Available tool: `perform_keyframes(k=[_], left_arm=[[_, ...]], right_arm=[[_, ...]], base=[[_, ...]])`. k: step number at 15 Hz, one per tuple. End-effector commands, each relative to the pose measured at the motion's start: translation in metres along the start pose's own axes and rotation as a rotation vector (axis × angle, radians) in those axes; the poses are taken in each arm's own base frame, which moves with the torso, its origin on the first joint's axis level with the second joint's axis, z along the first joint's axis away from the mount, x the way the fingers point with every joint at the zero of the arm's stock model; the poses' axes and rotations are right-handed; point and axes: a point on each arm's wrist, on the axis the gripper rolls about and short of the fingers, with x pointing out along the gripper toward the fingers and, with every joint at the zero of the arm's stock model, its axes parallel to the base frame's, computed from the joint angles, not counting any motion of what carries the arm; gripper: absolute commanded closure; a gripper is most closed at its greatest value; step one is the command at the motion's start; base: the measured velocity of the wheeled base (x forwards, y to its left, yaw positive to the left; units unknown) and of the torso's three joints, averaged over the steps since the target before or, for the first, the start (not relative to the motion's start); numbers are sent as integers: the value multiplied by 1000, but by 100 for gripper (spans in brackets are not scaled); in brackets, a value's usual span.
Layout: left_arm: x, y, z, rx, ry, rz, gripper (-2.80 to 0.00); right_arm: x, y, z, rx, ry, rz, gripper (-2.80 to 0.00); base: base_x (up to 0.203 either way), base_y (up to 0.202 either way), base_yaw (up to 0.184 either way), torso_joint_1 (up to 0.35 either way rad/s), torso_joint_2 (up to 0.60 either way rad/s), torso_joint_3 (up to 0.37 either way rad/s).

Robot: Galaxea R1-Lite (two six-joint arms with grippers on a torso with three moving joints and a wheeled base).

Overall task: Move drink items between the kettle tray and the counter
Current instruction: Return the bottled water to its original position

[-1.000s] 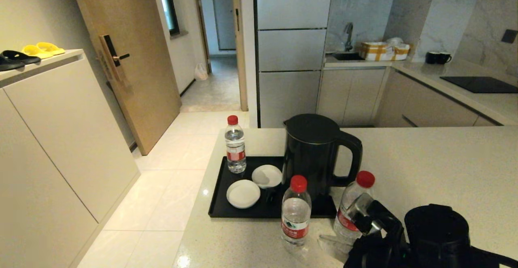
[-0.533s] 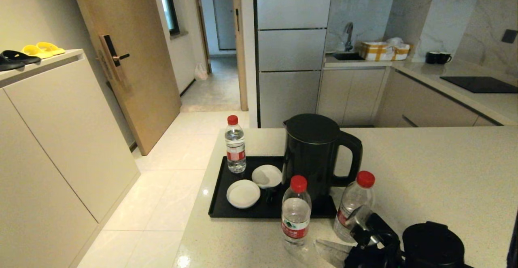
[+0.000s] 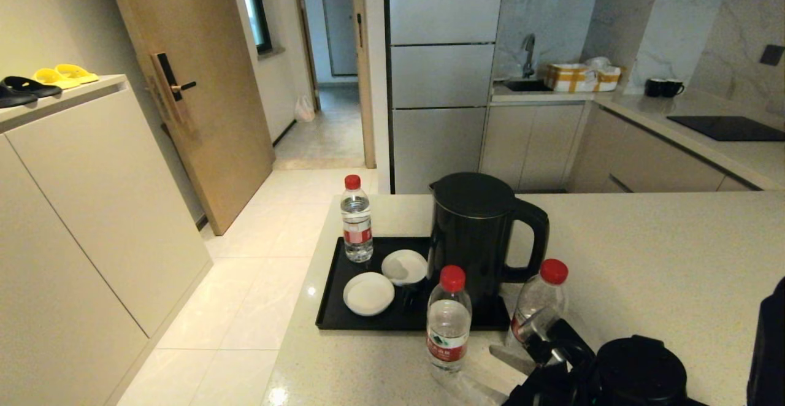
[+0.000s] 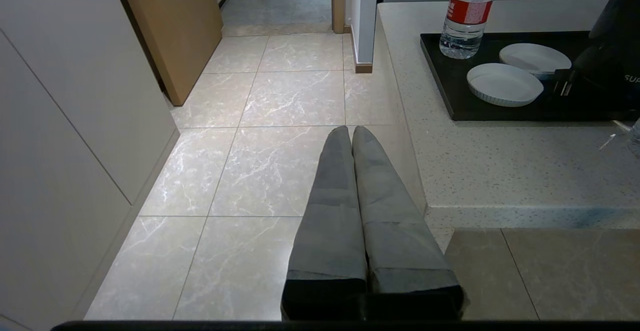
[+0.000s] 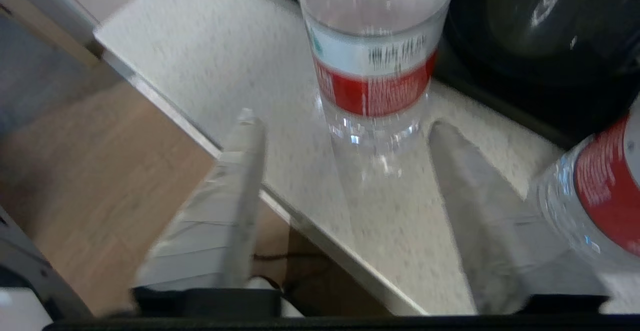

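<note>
- Bottles first: you have three red-capped water bottles. One bottle (image 3: pixel 357 225) stands upright on the black kettle tray (image 3: pixel 336 308) at its far left corner; the middle bottle (image 3: pixel 448 323) stands on the beige counter (image 3: pixel 662 252) just in front of the tray's near edge; the right-hand bottle (image 3: pixel 538 308) stands on the counter beside it, near the tray's right corner
- Your right gripper (image 5: pixel 345 156) sits low over the counter's near edge with its jaws spread wide — released, gripping nothing. In the right wrist view the middle bottle (image 5: pixel 372 71) stands just beyond the gap between the two fingers (image 5: pixel 245 171), untouched, while the right-hand bottle (image 5: pixel 595 201) sits close against the outer side of the other finger
- Your left gripper (image 4: pixel 351 133) hangs off to the side above the tiled floor (image 4: pixel 280 96), beside the counter's end, its two fingers pressed together on nothing
- On the tray you also have the black kettle (image 3: pixel 475 234) and two white dishes (image 3: pixel 386 280) — side by side between the far bottle and the kettle
</note>
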Motion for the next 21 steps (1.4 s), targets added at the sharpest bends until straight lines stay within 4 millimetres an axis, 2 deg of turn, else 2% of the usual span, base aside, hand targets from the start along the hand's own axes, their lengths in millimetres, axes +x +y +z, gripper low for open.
perform_keyframes(k=[1, 8, 21], left_arm=[[0, 0, 0, 0, 2, 1, 0], [0, 0, 0, 0, 2, 1, 0], [0, 0, 0, 0, 1, 1, 0]], right_arm=[[5, 1, 4, 5, -27, 3, -280], [25, 1, 6, 8, -57, -1, -280], [66, -17, 5, 16, -75, -63, -280]], base=[[0, 0, 0, 0, 0, 0], [0, 0, 0, 0, 0, 0], [0, 0, 0, 0, 0, 0]])
